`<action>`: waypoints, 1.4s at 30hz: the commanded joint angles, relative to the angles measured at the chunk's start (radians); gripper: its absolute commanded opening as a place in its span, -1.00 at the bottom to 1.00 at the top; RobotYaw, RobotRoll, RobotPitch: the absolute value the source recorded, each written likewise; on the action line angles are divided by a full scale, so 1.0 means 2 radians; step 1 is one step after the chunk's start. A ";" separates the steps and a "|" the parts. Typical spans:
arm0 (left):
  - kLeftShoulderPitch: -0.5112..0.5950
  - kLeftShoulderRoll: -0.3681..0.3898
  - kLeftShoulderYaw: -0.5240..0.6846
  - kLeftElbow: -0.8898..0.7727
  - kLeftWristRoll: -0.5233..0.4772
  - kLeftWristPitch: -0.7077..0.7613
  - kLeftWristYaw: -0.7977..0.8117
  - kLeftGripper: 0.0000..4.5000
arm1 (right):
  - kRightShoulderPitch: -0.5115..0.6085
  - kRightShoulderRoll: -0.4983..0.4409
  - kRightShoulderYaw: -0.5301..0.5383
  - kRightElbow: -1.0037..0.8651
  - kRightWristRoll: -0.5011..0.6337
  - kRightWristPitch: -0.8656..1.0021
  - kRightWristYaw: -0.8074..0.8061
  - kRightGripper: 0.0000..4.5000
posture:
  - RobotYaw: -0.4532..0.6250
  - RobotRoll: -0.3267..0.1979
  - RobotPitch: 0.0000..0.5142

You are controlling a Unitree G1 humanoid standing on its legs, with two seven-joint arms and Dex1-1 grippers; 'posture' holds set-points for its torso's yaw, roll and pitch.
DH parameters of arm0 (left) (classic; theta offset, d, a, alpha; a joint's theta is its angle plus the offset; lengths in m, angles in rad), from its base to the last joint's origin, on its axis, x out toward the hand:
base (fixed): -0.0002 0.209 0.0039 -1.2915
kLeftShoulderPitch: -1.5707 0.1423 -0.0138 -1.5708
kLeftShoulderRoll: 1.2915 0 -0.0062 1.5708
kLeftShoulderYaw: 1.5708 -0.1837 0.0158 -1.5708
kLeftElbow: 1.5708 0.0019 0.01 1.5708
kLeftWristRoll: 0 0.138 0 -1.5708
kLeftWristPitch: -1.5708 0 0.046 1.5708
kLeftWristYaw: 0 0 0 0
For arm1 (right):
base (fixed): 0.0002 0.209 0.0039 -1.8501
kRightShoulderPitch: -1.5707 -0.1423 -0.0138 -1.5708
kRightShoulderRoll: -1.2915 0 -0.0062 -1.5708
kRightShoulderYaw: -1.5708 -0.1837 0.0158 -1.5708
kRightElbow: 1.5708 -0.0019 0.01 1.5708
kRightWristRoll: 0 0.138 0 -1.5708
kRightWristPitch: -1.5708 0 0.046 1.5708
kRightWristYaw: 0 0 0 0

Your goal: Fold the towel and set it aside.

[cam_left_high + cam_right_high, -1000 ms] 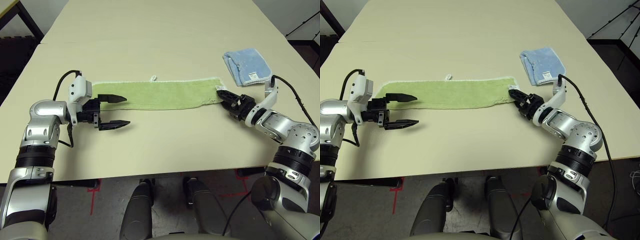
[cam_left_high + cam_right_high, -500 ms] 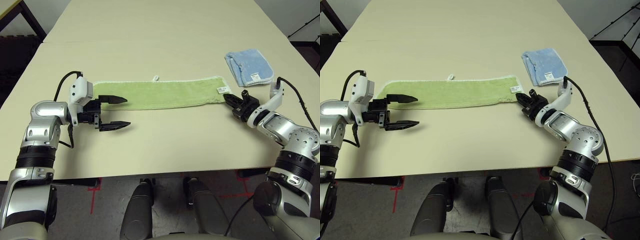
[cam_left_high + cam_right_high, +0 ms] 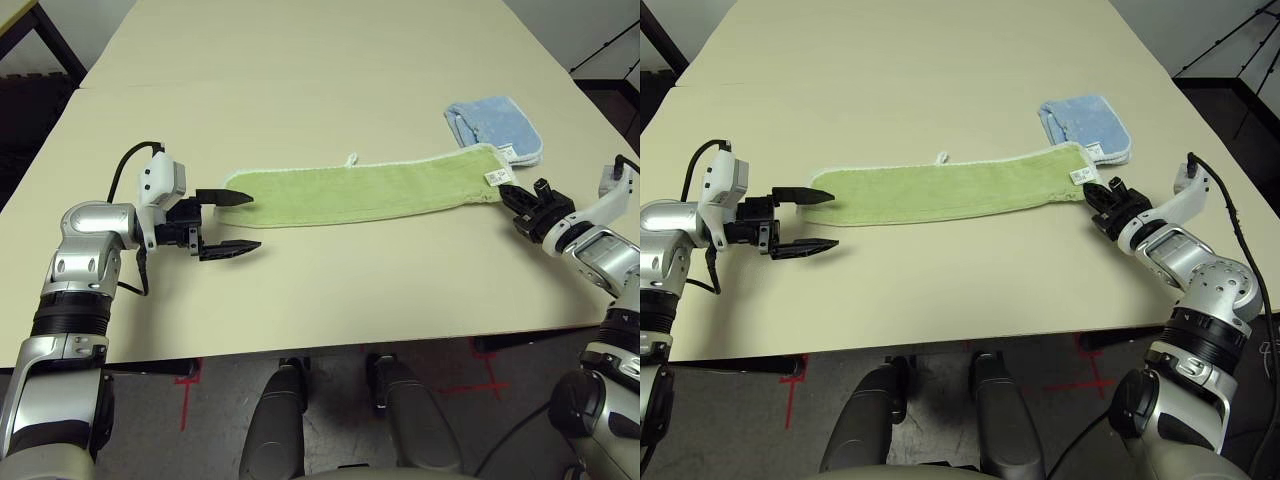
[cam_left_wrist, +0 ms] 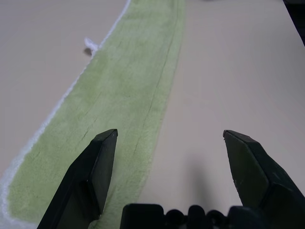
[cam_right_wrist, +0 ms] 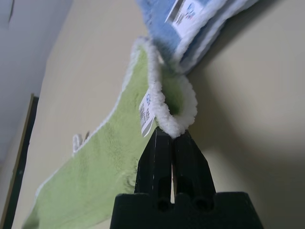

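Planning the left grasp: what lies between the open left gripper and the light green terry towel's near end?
Nothing: in the left wrist view the left gripper has one finger over the towel.

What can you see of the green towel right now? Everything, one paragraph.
The light green terry cloth towel lies folded into a long narrow strip across the beige table, with white stitched edging, a small white loop on its far edge and a white label near its right end. The right claw is shut on that end's rim, which curls up beside the folded light blue cloth. The open left claw has one finger over the towel's left end.
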 commanded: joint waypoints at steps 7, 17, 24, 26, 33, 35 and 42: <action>-0.001 -0.006 0.002 -0.013 -0.016 -0.010 -0.002 1.00 | 0.019 -0.001 0.075 -0.077 0.047 0.016 0.096 -0.99 | -0.15 0.25 -0.29; -0.001 -0.005 -0.006 -0.016 -0.011 -0.012 -0.005 1.00 | 0.018 -0.028 0.183 -0.124 0.016 0.023 0.131 -0.99 | -0.15 0.25 -0.32; 0.001 -0.005 -0.007 -0.015 -0.010 -0.011 -0.004 1.00 | -0.014 0.014 0.209 -0.104 0.002 0.036 0.080 -0.99 | -0.14 0.25 -0.33; 0.002 -0.005 -0.007 -0.017 -0.010 -0.010 -0.003 1.00 | -0.027 0.036 0.213 -0.096 -0.001 0.035 0.066 -0.99 | -0.14 0.25 -0.33; 0.006 0.000 -0.009 -0.020 -0.006 -0.011 -0.005 1.00 | -0.051 0.059 0.241 -0.072 -0.022 0.044 0.061 -0.99 | -0.12 0.25 -0.32; 0.007 0.001 -0.009 -0.022 -0.006 -0.011 -0.005 1.00 | -0.055 0.060 0.247 -0.066 -0.029 0.048 0.060 -0.99 | -0.12 0.25 -0.31; 0.006 0.001 -0.009 -0.022 -0.005 -0.007 -0.004 1.00 | -0.051 0.075 0.260 -0.070 -0.040 0.068 0.056 -0.99 | -0.13 0.25 -0.31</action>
